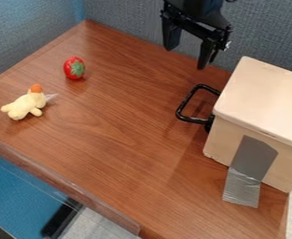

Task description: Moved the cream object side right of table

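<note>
At the top of the camera view, my gripper (188, 57) hangs over the back edge of the table, its two fingers spread apart with nothing between them. On the left part of the wooden table (120, 140) lies a cream plush duck (24, 105) with an orange beak. It is well away from my gripper, down and to the left of it.
A red strawberry toy (74, 68) with green leaves sits behind the duck. At the right stands a light wooden box (260, 102) with a black handle (184, 108) and grey tape (251, 161). Grey-blue partitions border the back and left, with a raised front edge.
</note>
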`<state>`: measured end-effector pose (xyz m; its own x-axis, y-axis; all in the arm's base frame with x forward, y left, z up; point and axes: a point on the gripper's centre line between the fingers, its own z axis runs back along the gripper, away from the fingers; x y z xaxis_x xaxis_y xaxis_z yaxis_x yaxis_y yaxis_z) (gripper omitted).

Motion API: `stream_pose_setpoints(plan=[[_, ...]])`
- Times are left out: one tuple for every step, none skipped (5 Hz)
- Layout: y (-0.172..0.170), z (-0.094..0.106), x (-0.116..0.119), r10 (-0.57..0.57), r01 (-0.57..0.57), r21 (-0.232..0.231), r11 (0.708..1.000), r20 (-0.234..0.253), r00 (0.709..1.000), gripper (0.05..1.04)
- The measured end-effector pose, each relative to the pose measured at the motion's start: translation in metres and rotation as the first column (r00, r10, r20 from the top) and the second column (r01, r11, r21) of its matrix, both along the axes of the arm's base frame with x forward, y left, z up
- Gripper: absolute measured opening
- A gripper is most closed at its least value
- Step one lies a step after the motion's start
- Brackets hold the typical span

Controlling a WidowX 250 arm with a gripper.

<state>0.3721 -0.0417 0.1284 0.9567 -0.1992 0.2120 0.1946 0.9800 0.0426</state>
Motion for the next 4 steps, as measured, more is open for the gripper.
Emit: stream_pose_setpoints(plan=[[0.000,-0.013,-0.002,-0.001,0.002,0.005,1.000,-0.037,0.999,1.000],[0.037,-0.036,-0.019,0.078,-0.074,0.038,0.997,-0.103,0.992,1.000],[0.087,-0.055,-0.036,0.215,-0.211,0.041,0.977,-0.139,0.967,1.000],[0.128,-0.072,-0.056,0.228,-0.229,0.001,0.973,-0.109,0.968,1.000]])
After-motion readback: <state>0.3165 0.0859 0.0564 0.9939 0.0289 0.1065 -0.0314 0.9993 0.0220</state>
